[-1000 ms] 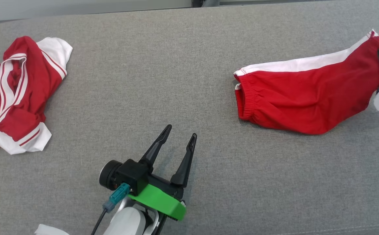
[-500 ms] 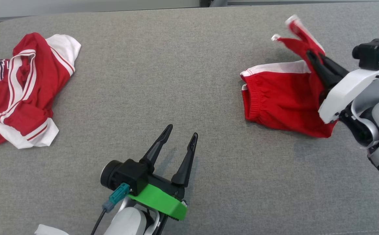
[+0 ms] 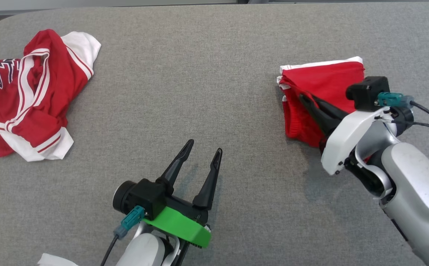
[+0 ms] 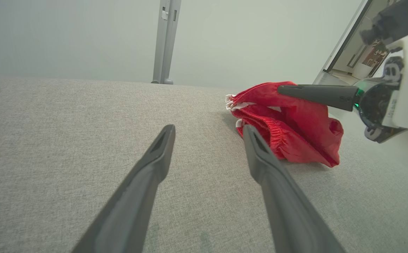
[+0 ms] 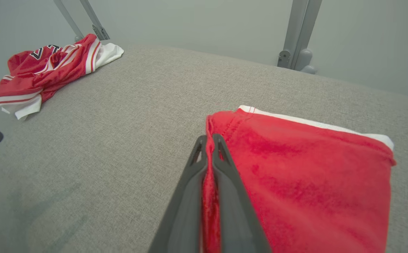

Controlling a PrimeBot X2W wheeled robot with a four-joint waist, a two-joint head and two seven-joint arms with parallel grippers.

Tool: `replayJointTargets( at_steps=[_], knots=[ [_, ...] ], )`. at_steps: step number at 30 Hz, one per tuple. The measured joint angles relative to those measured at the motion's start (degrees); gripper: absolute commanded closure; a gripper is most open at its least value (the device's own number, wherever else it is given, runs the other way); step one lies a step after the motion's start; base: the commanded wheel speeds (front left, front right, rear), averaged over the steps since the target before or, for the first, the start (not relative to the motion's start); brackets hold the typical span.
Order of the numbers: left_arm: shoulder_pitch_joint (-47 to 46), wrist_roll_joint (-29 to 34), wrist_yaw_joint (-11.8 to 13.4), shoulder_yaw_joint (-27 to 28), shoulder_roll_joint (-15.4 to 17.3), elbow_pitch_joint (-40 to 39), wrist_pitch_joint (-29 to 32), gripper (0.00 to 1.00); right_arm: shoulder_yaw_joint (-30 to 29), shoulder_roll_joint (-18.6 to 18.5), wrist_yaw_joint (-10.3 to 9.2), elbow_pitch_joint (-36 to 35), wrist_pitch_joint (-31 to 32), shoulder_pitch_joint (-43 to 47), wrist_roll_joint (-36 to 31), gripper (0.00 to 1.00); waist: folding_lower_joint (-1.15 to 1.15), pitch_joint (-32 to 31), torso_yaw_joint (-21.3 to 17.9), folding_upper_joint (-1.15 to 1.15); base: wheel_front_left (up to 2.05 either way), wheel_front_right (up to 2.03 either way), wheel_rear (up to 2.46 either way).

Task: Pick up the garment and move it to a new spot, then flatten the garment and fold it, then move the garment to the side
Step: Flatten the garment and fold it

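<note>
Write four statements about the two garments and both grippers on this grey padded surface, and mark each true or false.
1. The right gripper is shut on the red shorts with a white side stripe. True.
2. The left gripper is open and holds nothing. True.
3. The crumpled red-and-white jersey touches the shorts. False: it lies apart from them, far toward the robot's left on the grey fabric surface.
4. The shorts lie spread out at full length. False: they are doubled over on themselves.
</note>
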Motion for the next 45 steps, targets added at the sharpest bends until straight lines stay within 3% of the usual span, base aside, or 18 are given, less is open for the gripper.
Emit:
replayJointTargets(
  at_steps=[1,2,8,14,23,28,32,40,45],
  knots=[
    [0.0,-0.04,0.01,0.0,0.0,0.05,0.0,0.0,0.01,0.54,0.0,-0.71,0.4,0.56,0.04,0.09,0.0,-0.01,-0.07,0.0,0.0,0.0,0.0],
    [0.0,-0.04,0.01,0.0,0.0,0.14,0.0,0.0,-0.04,1.08,0.0,-1.51,0.46,1.1,0.14,0.0,0.0,-0.06,-0.15,0.0,0.0,0.0,0.0],
    [0.13,-0.04,0.08,0.42,0.0,0.73,0.0,0.0,-2.72,2.44,0.0,-6.61,0.52,4.29,0.13,0.0,0.0,-1.07,-0.85,0.0,0.0,0.0,0.0],
    [0.66,0.04,0.37,1.21,-0.01,1.0,0.0,0.0,-9.62,2.63,0.0,-8.57,-2.3,9.55,-2.93,0.0,0.0,-2.71,-1.6,0.0,0.0,0.0,0.0],
    [6.04,-0.74,3.05,6.2,0.0,-0.13,0.0,0.0,-17.5,5.87,0.0,-3.18,-13.51,17.25,-7.48,0.0,0.0,-6.81,-2.57,0.0,0.0,0.0,0.0],
    [9.17,-0.4,4.77,9.77,0.0,-1.19,0.0,0.0,-18.48,6.8,0.0,1.01,-22.24,20.22,-12.41,0.0,0.0,-9.26,-3.36,0.0,0.0,0.0,0.0],
    [11.41,0.14,6.03,12.55,0.0,-2.41,0.0,0.0,-17.88,7.68,0.0,3.74,-25.68,22.23,-18.16,0.0,0.0,-11.07,-3.94,0.0,0.0,0.0,0.0],
    [16.28,2.64,8.18,15.88,0.0,-4.57,0.0,0.0,-23.42,15.59,0.0,-0.87,-26.22,29.43,-22.63,0.0,0.0,-15.1,-4.72,0.0,0.0,0.0,0.0],
    [17.86,3.52,9.26,16.63,0.0,-6.3,0.0,0.0,-25.22,17.64,0.0,-3.08,-26.21,32.01,-25.71,0.0,-0.01,-16.67,-5.01,0.0,0.0,0.0,0.0]
  ],
)
